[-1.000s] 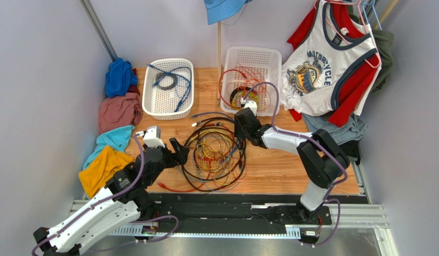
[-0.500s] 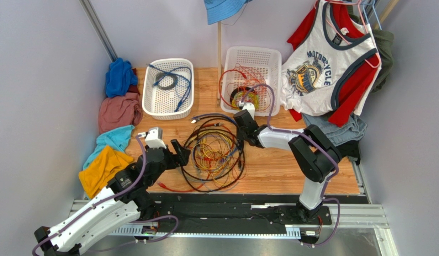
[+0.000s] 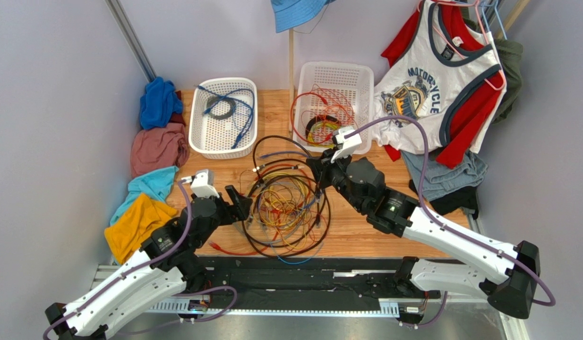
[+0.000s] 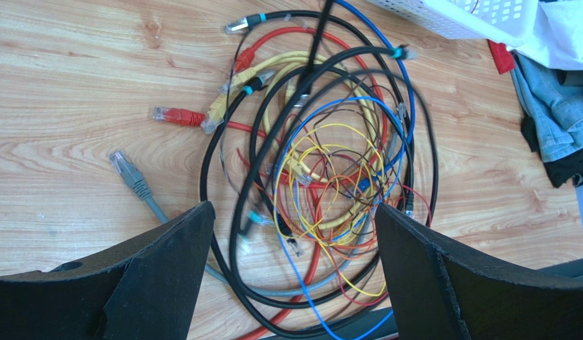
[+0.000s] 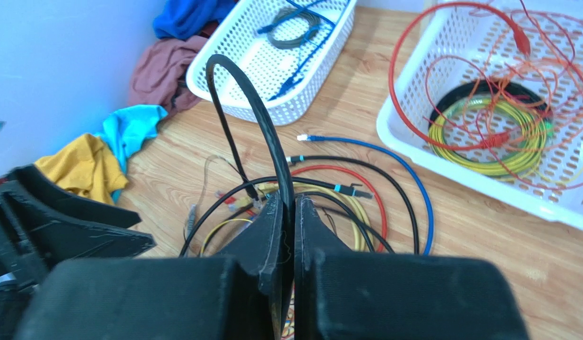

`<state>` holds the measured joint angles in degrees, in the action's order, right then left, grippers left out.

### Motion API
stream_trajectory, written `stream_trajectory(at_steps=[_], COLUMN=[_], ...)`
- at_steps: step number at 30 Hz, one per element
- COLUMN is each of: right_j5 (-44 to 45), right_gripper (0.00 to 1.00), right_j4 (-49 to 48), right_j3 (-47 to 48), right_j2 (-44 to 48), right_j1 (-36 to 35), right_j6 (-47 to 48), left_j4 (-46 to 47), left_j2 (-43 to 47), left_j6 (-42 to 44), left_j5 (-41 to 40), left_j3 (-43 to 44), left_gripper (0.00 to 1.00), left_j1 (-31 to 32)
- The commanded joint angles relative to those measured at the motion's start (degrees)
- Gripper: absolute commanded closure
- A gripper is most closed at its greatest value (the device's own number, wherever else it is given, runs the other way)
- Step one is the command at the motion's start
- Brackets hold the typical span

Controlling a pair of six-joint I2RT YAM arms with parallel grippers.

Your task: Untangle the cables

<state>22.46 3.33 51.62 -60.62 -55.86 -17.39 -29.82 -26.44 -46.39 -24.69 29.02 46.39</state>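
Observation:
The cables [image 3: 287, 205] lie in a tangled heap of black, blue, red, yellow and orange loops in the middle of the wooden table, also seen in the left wrist view as cables [image 4: 323, 163]. My right gripper [image 3: 320, 170] is at the heap's far right edge, shut on a thick black cable [image 5: 245, 106] that arches up above the heap. In its wrist view the right gripper [image 5: 288, 202] pinches that cable between its pads. My left gripper [image 3: 237, 202] stands open at the heap's left edge; in its wrist view the left gripper [image 4: 293, 209] has loops lying under the gap.
A white basket [image 3: 193, 134] at the back left holds a blue cable and a grey coil. A second white basket [image 3: 335, 67] at the back holds red and orange wires and a yellow-green coil. Clothes [image 3: 156, 149] pile at the left; a shirt [image 3: 429, 92] hangs at the right.
My right gripper has shut on the black cable and drawn it up into a tall loop, while its arm swung out to the right. The left arm has stayed put.

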Motion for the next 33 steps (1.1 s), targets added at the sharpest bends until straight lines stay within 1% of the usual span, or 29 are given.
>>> stream_trajectory(at_steps=[1,5,9,13,15,16,17,18,21,22,24,25,27,28,29,30,31,32,33], right_j5=[-1.6,-3.0,-6.6,-11.9,-12.9,-12.9,-12.2,-11.0,-5.1,-1.5,1.3,3.6,4.9,3.9,2.6,1.3,-1.9,-3.4,-4.6], right_gripper=[1.0,1.0,1.0,1.0,1.0,0.94,0.84,0.65,0.47,0.45,0.41,0.41,0.41,0.41,0.42,0.42,0.43,0.44,0.45], right_j4=[3.5,2.4,-1.7,-2.4,-0.4,1.0,2.5,4.1,6.0,6.7,8.8,9.4,11.2,11.5,11.4,11.1,10.6,9.5,9.2], right_j3=[2.7,0.4,-1.6,0.1,2.5,3.7,5.1,5.2,4.2,4.1,3.9,3.8,3.0,2.4,1.7,0.8,-0.6,-1.2,-1.4], right_j2=[-0.9,-4.2,-9.2,-17.7,-20.2,-22.1,-22.5,-22.5,-17.4,-16.1,-13.8,-12.2,-10.6,-10.2,-9.9,-9.9,-10.1,-10.7,-12.6], right_j1=[-2.4,-5.4,-7.2,-8.7,-9.6,-9.7,-9.9,-10.0,-10.0,-10.1,-9.3,-8.7,-5.6,-3.8,0.6,3.1,5.7,10.7,12.9], right_j6=[2.6,1.1,-1.9,-3.1,-3.3,-3.8,-4.1,-4.1,-4.4,-4.4,-4.3,-4.5,-6.2,-7.0,-8.0,-10.5,-11.3,-12.3,-13.4], left_j4=[-0.4,-2.3,-3.9,-5.0,-5.7,-5.9,-6.1,-6.6,-6.7,-6.5,-5.7,-5.4,-4.5,-4.3,-3.9,-3.8,-3.8,-3.5,-3.1], left_j2=[0.9,3.3,5.3,6.3,6.3,6.4,6.3,6.3,6.3,6.3,5.9,5.6,4.7,4.4,3.8,3.4,3.1,2.8,2.6], left_j6=[-0.1,0.2,0.3,0.4,0.4,0.5,0.6,0.8,1.4,1.6,1.9,2.0,2.1,2.1,2.0,1.9,1.9,1.6,1.5], left_j5=[-2.4,-5.1,-7.0,-8.4,-8.8,-9.2,-9.4,-9.5,-10.4,-10.6,-10.6,-10.4,-9.9,-9.4,-9.2,-8.9,-8.5,-8.3,-7.9], left_j3=[2.3,4.3,5.7,6.5,6.8,7.0,7.1,7.3,7.5,7.5,7.3,7.4,7.3,7.4,7.3,7.2,7.1,6.9,6.5], left_gripper=[0.08,0.08,0.08,0.08,0.08,0.08,0.08,0.08,0.07,0.07,0.07,0.07,0.07,0.07,0.07,0.07,0.07,0.07,0.07], left_j1=[-0.2,-0.2,-0.2,-0.2,-0.2,-0.2,-0.2,-0.2,-0.2,-0.2,-0.2,-0.2,-0.2,-0.2,-0.2,-0.2,-0.2,-0.2,-0.2])
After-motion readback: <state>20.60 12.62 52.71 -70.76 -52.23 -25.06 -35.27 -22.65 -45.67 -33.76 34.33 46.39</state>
